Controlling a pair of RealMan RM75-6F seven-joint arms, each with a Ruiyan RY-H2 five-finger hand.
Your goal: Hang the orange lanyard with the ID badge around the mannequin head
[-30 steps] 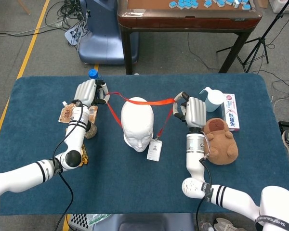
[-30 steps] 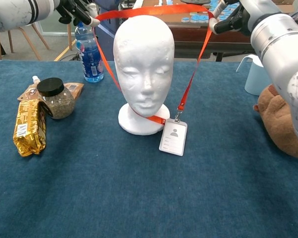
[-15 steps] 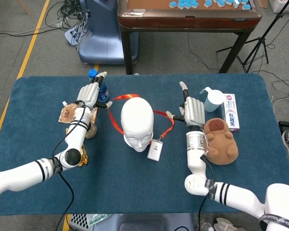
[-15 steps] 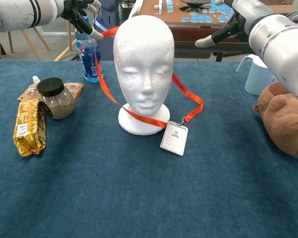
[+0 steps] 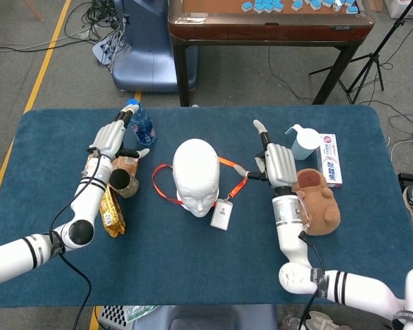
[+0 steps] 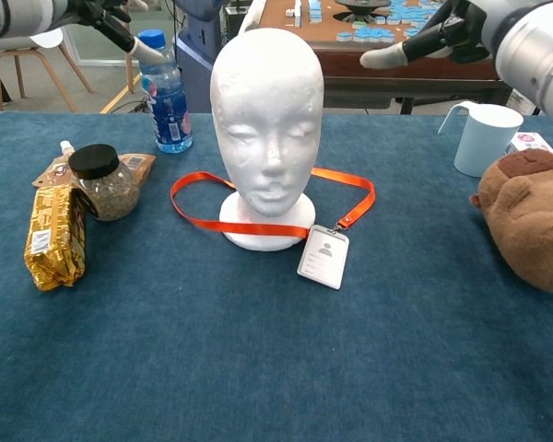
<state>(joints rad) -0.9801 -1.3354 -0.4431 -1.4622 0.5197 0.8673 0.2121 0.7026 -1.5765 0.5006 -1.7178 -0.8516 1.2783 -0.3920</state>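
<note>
The white mannequin head stands upright mid-table. The orange lanyard lies in a loop around its base, flat on the cloth. Its ID badge rests on the table in front of the head, slightly right. My left hand hovers to the head's left with fingers spread, holding nothing. My right hand is to the head's right, fingers apart and empty.
A blue water bottle, a black-lidded jar and a gold snack packet stand at the left. A brown plush toy, a pale blue jug and a box sit at the right.
Both hands let go of the lanyard, which dropped from head height to lie around the base. The left hand moved outward to the left; the right hand shifted slightly away.
</note>
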